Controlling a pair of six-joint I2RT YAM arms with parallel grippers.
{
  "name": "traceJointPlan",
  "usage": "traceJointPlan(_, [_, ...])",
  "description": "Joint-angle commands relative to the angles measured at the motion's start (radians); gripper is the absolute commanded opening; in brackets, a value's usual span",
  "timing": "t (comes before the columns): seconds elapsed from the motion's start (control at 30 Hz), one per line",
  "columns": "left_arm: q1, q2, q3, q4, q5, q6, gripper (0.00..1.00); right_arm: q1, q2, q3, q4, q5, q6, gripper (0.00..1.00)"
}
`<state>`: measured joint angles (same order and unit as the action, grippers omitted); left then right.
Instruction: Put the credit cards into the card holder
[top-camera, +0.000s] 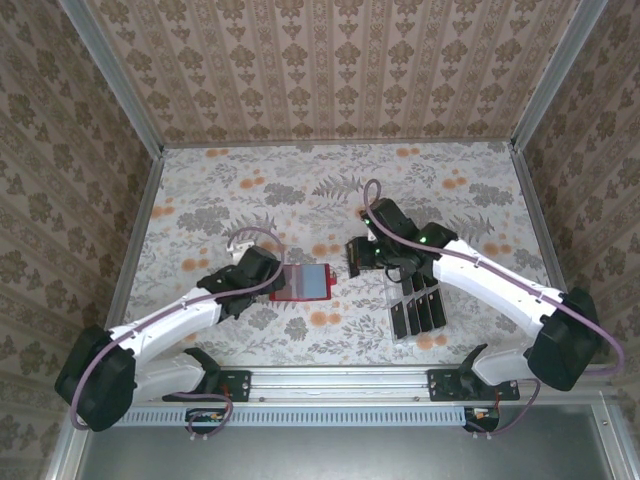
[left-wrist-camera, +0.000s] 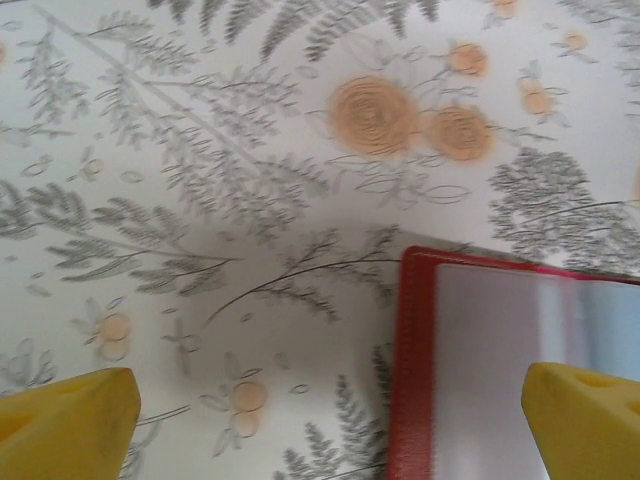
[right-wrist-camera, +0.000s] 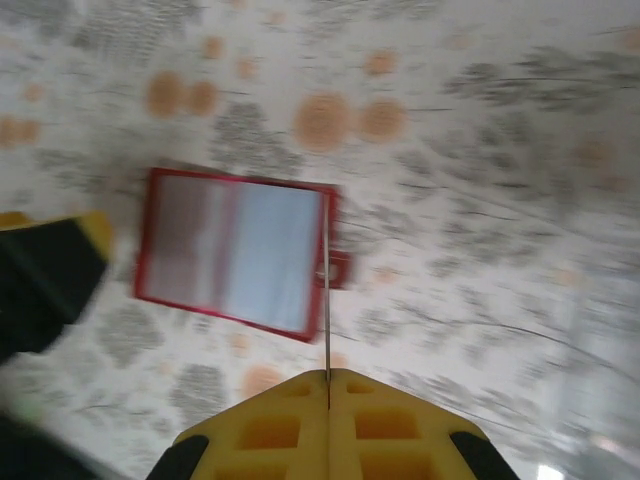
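Clamping one card (right-wrist-camera: 327, 300) edge-on, my right end effector (right-wrist-camera: 328, 378) hovers near the open red holder (top-camera: 302, 283) lying on the surface (top-camera: 300, 190). My left end effector (left-wrist-camera: 330, 425) is spread wide over the holder's left edge.

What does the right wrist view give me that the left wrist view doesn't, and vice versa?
Right wrist: the whole card holder, and a credit card edge-on, pinched in the shut right gripper. Left wrist: the open left gripper straddling one red edge of the holder. Both: the holder's clear window on the floral table.
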<state>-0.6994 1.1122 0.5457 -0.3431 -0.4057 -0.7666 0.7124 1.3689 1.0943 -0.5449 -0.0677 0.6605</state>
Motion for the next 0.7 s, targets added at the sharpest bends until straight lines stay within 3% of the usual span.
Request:
traceJointPlan(0.0, [0.034,-0.031,0.022,-0.119,-0.010,0.002,1.00,0.027,0.071,-0.064,0.315,-0.178,0.115,0.00])
traceJointPlan(0.37, [0.101,-0.057,0.017,-0.148,0.033,0.029,1.00,0.104,0.316,-0.077,0.616,-0.208,0.198,0.00])
traceJointPlan(0.67, [0.110,-0.032,0.019,-0.127,0.056,0.049,1.00,0.095,0.367,-0.173,0.678,-0.165,0.187,0.00])
